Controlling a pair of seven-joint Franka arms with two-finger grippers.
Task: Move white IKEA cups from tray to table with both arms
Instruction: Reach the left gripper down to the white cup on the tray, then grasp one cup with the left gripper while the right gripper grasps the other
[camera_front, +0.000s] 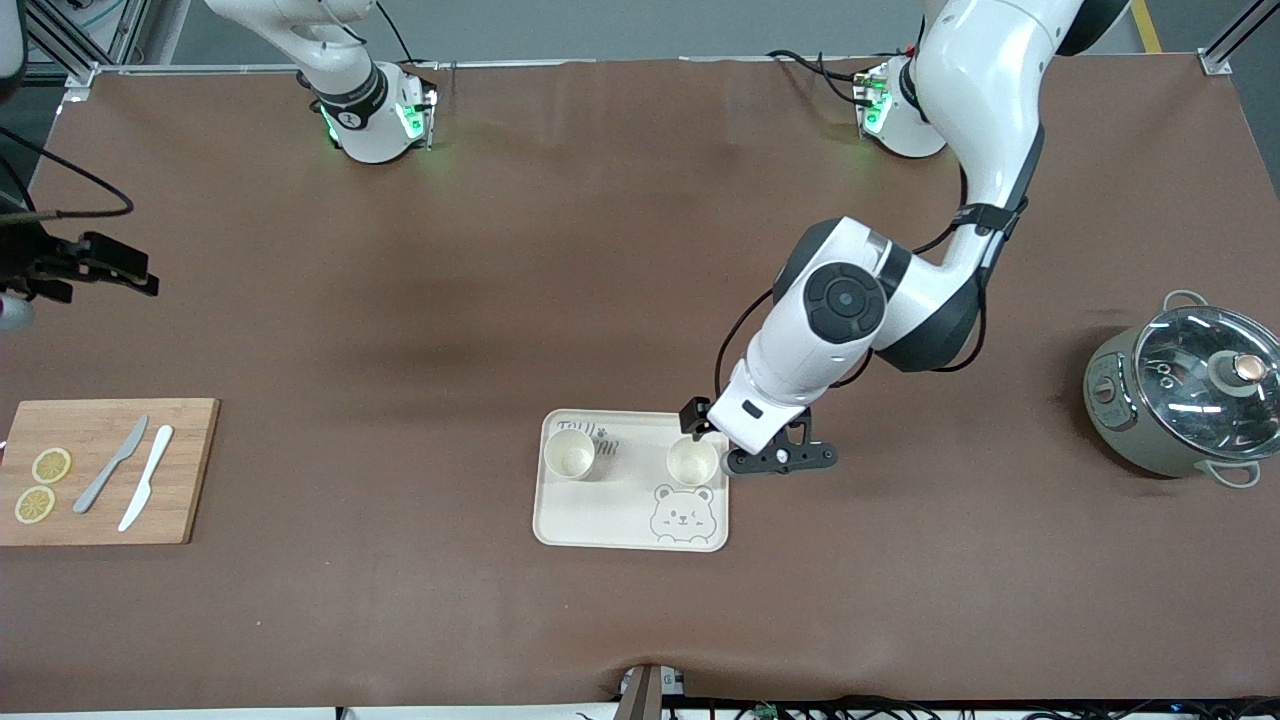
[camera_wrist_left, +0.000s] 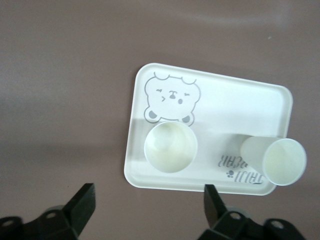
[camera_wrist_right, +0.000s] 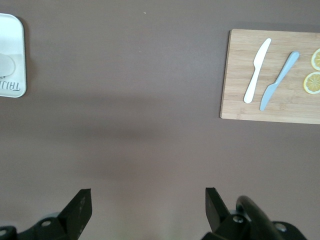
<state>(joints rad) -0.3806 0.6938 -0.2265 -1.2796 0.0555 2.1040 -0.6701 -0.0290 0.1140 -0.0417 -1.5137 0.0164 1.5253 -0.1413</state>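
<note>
Over the tray (camera_front: 560, 525), left gripper (camera_front: 775, 458) jaws apart beside nearer-arm cup (camera_front: 692, 461): centre, descend squarely before closing. Right gripper (camera_wrist_right: 145, 210) apart, moving.

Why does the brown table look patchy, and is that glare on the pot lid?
Front view: soft dark shadow bands cross the table; bright glints sit on the pot's glass lid; green base lights tint the surface nearby. Left wrist view: a shadow edge falls across the tray above the cups.

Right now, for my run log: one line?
cups: both on tray | left tool: open, beside one cup | right arm: moving
</note>
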